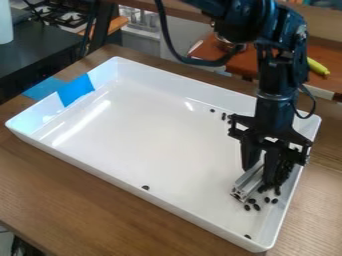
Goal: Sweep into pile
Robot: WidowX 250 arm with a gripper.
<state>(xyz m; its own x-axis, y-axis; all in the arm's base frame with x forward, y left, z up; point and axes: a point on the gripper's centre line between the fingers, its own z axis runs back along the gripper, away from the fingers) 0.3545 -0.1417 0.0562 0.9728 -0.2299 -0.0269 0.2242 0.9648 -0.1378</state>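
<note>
White tray (147, 140): dk bits (274, 201) mostly beside tool (259, 175), clamped on metal bar (248, 184); few apart.

A stove (71, 17) and a white cylinder (5, 23) are seen at upper left; blue tape (75, 90) is stuck below them; a yellow object (318, 66) is seen at upper right.

A wooden table (80, 200) carries a white tray (187, 86) and blue tape (43, 88).

Table, brown wood-grain, below the gripper (259, 175): (87, 200). Counter, reddish-brown, flat-topped, beyond it (327, 56). Counter, matte black, well apart, toward upper left of it (40, 56). Stovetop, black metal grates, farther beyond (70, 16).
</note>
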